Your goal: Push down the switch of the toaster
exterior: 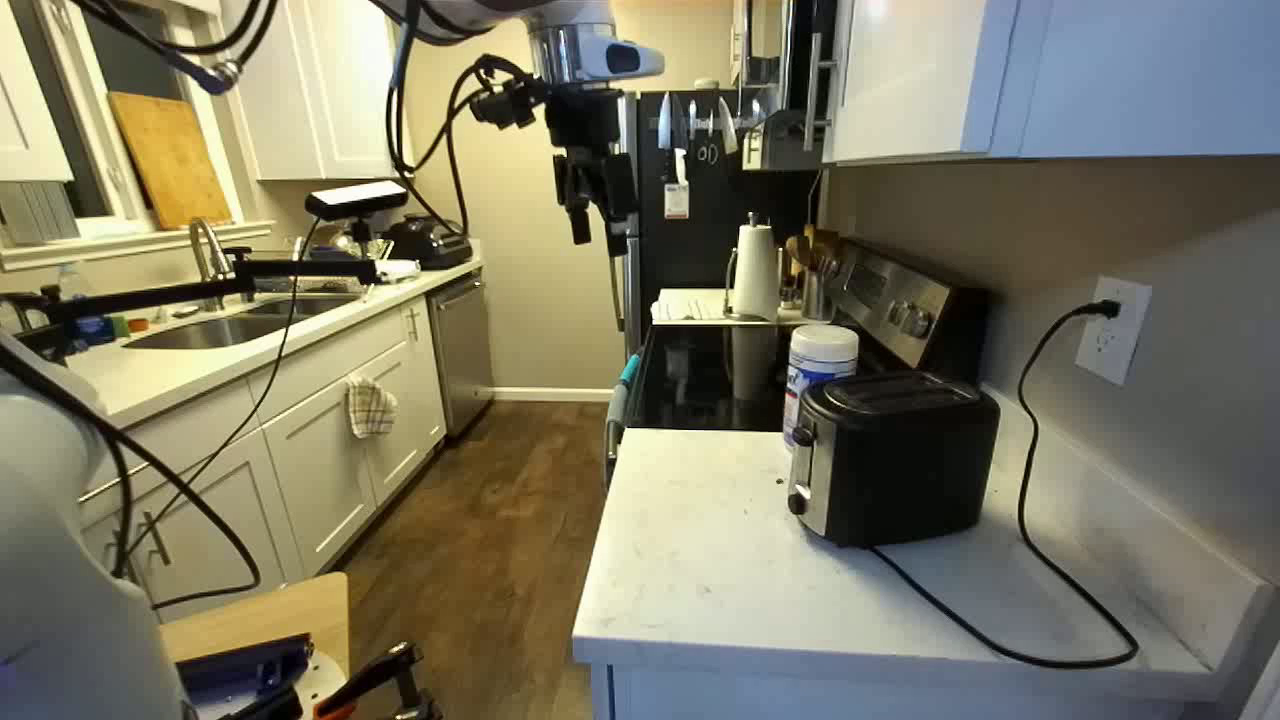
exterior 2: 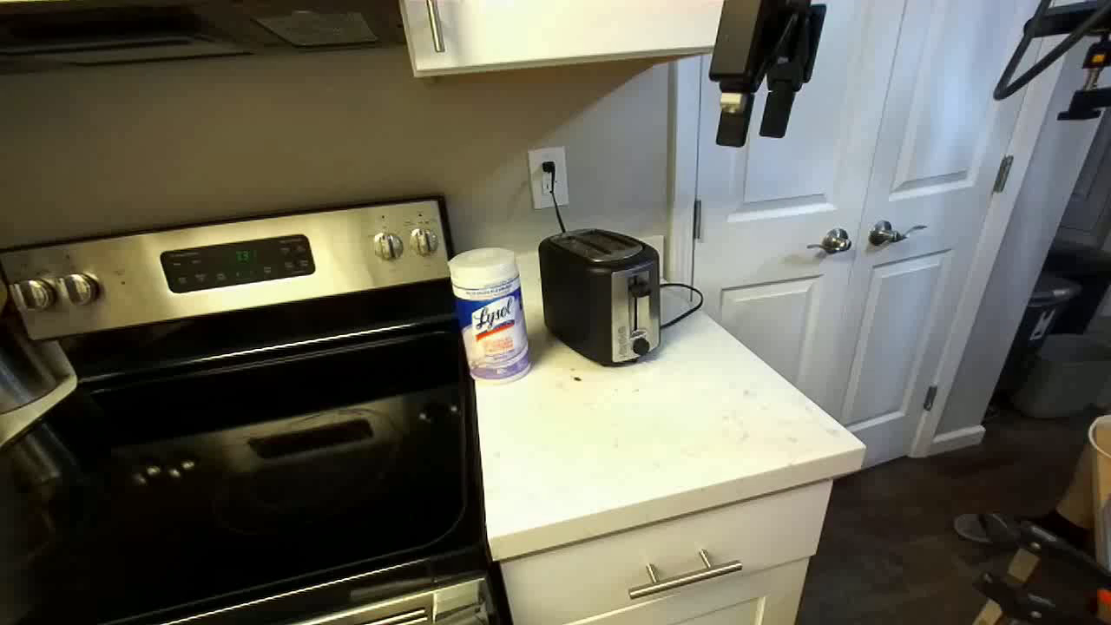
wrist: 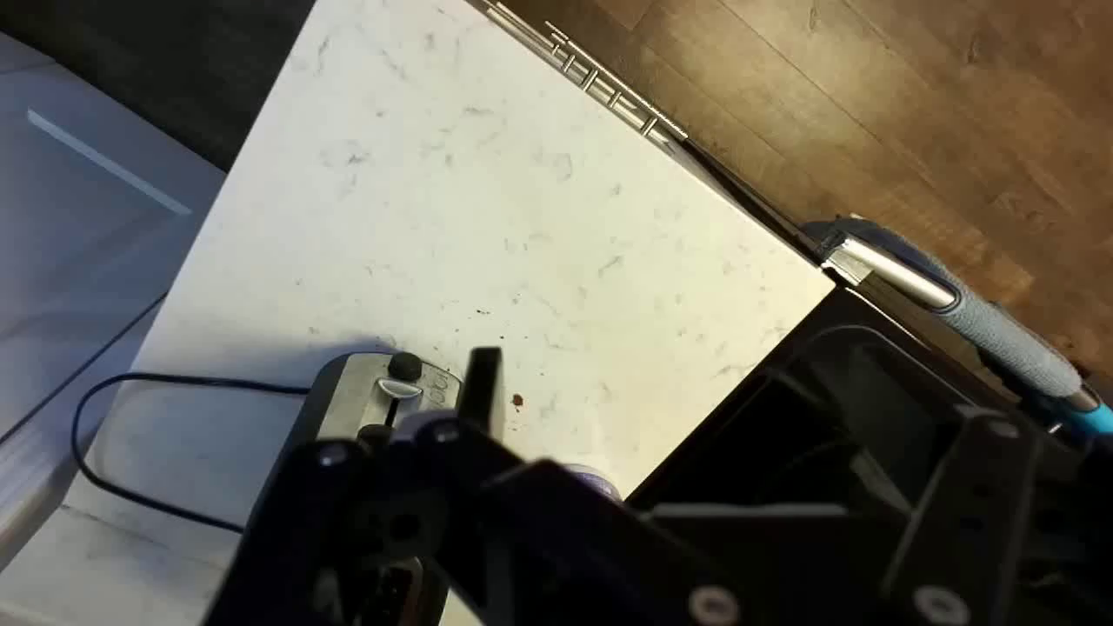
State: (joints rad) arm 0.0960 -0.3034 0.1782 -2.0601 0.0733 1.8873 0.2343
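Gripper (exterior 2: 753, 128) is nearest the wrist camera. Its dark linkage blends into the black stovetop (exterior 2: 330, 503) in that view; can't tell where one stops and the other starts. Fingers (exterior 2: 777, 113) are spread, white door (exterior 2: 781, 178) showing through the gap in an exterior view. Toaster (exterior 2: 577, 299) stands upright on the white counter (exterior 2: 677, 434). Wrist view gets mainly its front face; the gripper covers much of the rest. Gripper hangs higher than the toaster and well apart from it. Lever (exterior 2: 640, 286) sits near the top of its slot in an exterior view, but is hard to separate from the gripper in the wrist view. Lysol canister (exterior: 822, 345) is partly blocked by the toaster in an exterior view; wrist view leaves just a purple sliver of it. Cord (exterior: 1070, 664) runs from the toaster to the wall outlet (exterior: 1110, 345). Arm (exterior: 570, 55) is cropped by the top edge in an exterior view.
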